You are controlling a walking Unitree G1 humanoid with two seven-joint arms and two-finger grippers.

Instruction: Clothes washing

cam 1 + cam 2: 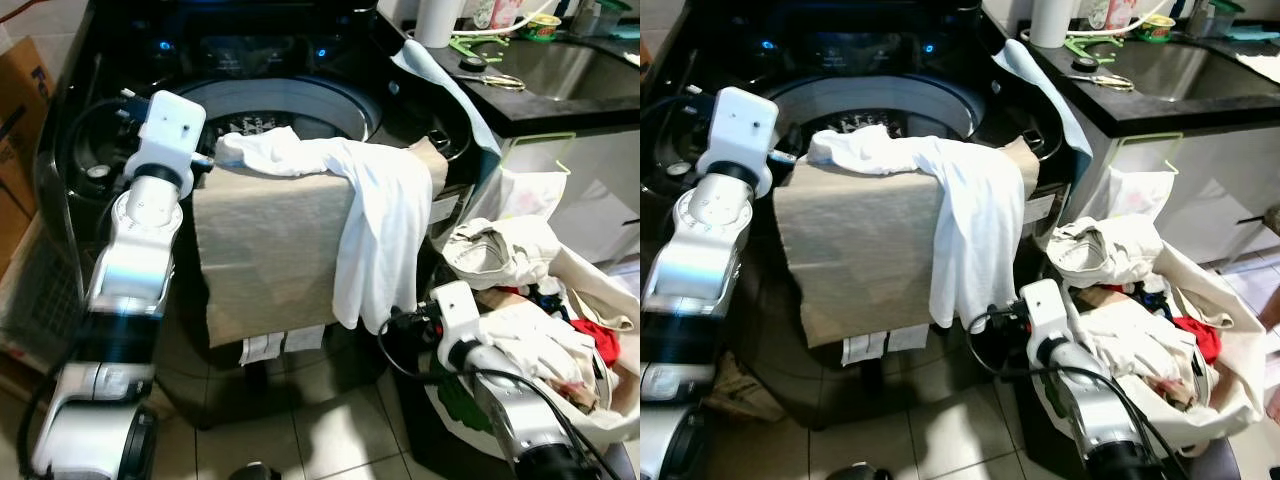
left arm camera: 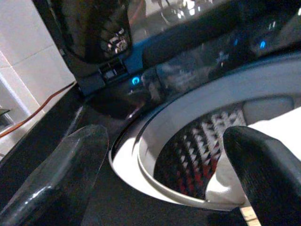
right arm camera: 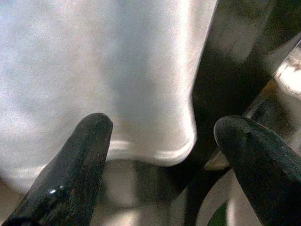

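Note:
A dark top-load washing machine (image 1: 300,60) stands open, its drum (image 2: 202,141) showing. Over its front edge lies a beige sheet of cardboard, and a white garment (image 1: 380,230) is draped across that and hangs down the front. My left gripper (image 2: 164,141) is open at the drum's left rim, one finger (image 2: 263,169) next to the white garment's upper end. My right gripper (image 3: 162,127) is open low down in front of the machine, just below the white garment's hem (image 3: 155,150), touching nothing.
A white laundry bag (image 1: 600,400) full of mixed clothes sits on the floor at the right, against my right arm (image 1: 520,410). Behind it runs a dark counter (image 1: 560,100) with scissors (image 1: 490,78) and a paper roll (image 1: 437,20). A cardboard box (image 1: 20,110) stands at the far left.

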